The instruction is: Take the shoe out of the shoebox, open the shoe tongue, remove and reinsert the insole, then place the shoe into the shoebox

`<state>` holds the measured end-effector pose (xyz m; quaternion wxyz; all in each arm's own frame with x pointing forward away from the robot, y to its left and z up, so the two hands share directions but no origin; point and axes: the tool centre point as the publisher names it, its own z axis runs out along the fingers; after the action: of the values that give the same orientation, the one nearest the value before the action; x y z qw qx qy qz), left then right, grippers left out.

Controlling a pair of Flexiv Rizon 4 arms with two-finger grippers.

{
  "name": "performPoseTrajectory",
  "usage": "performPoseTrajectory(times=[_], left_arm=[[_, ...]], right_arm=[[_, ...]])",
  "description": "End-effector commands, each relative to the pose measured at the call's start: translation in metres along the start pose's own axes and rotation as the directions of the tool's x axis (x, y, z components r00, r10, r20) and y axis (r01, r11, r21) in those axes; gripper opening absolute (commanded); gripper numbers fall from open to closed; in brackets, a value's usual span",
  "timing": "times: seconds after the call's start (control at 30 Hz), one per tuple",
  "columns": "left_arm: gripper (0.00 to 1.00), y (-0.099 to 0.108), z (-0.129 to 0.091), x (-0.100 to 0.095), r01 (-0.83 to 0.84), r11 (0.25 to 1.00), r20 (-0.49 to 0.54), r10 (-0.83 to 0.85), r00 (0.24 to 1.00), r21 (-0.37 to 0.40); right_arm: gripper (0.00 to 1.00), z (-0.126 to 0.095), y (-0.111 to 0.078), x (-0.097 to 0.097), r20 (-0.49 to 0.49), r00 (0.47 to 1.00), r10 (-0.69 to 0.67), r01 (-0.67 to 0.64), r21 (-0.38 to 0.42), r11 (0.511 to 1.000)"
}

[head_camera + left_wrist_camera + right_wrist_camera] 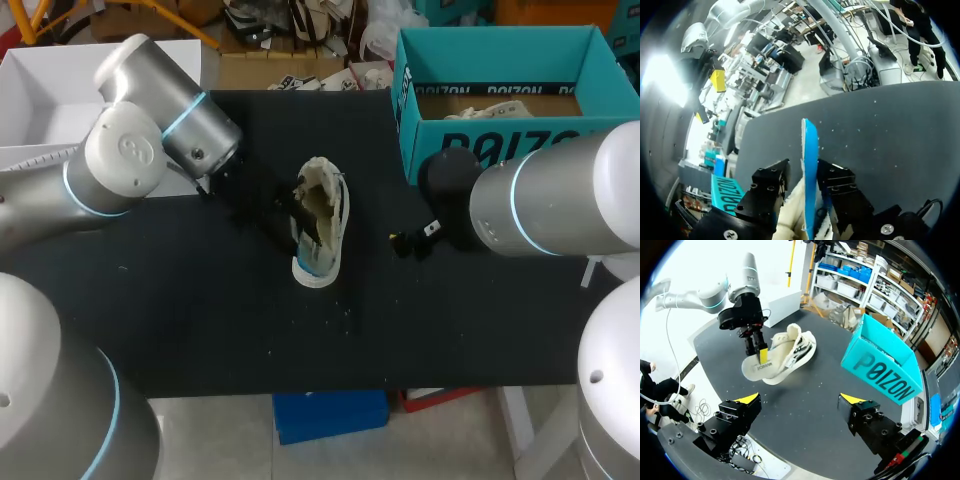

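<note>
Currently gripped: left gripper point(807, 175) clamps the blue insole point(809, 145) edge-on, seemingly partly out of the shoe point(322, 225) at mid-table point(200, 320).
Right gripper point(800, 398): fingers spread wide, empty, right of the shoe.
Advice: draw along the shoe's length, and have the free arm steady the heel.
Writing: large dark lettering on the teal shoebox point(500, 150), far right; the insole's print is too small to read.
</note>
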<state>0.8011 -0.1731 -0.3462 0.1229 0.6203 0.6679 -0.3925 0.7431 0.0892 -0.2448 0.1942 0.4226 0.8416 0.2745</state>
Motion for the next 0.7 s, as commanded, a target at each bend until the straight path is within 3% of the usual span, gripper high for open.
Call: performPoseTrajectory(times=[0.03,0.3,0.7], left_arm=[[0.00,0.000,0.002,0.000,-0.001,1.000,-0.003,0.001,1.000,-0.002],[0.00,0.011,0.003,0.000,-0.001,1.000,0.029,0.002,1.000,-0.012],[0.00,0.043,0.006,0.002,0.029,0.999,0.079,-0.026,0.997,-0.036]], right_arm=[[1.00,0.001,0.000,0.002,0.003,1.000,0.001,-0.001,0.001,1.000],[1.00,0.001,0.000,0.002,0.003,1.000,0.001,-0.001,0.001,1.000],[1.00,0.001,0.000,0.002,0.003,1.000,0.001,-0.001,0.001,1.000]])
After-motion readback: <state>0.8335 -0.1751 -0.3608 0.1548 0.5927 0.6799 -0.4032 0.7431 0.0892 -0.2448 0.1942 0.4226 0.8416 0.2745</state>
